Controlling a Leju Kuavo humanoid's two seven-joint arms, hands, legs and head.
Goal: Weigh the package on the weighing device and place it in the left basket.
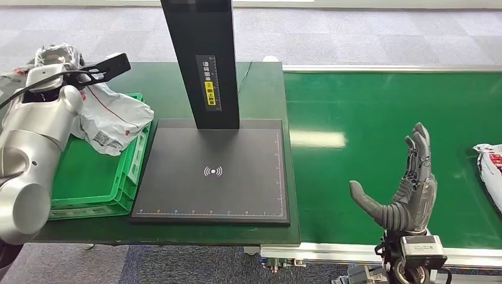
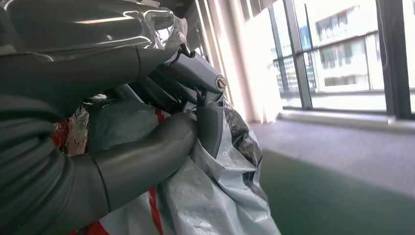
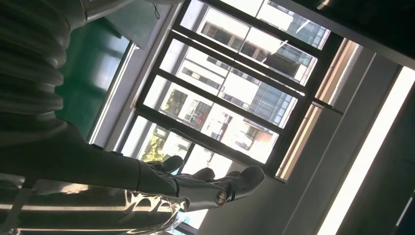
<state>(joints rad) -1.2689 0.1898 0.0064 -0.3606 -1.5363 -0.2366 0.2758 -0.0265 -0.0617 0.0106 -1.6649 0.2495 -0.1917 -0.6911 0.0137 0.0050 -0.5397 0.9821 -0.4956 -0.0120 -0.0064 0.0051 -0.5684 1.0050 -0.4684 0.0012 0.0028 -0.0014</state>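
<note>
Soft grey-white plastic: the package [image 1: 112, 118] is a crumpled poly mailer with red print and a QR label, slack and creased. Judged light, limp and a little slippery; it will sag and fold when lifted, so a bunched pinch of the film suits it better than a flat grip. Contents cannot be made out, so weight is a guess.

Position: package hangs over the far right corner of the green basket [image 1: 89, 201], at the left of the worktop [image 1: 171, 89], part of it draped across the basket's rim. Left hand [image 2: 195, 105] grips a gathered fold of the film between thumb and fingers, seen close in the left wrist view. Scale [image 1: 213, 171], the black plate with a post at its far edge, sits just right of the basket and carries nothing. By this layout the release into the basket looks to be the step in hand.

Right hand [image 1: 405, 189] is held upright near the edge of the green belt [image 1: 367, 148], fingers apart, holding nothing.

Count:
- packages: one held; a second parcel [image 1: 490, 168] at the far right of the belt
- baskets: one (possibly stacked; rim looks doubled)
- scales: one
</note>
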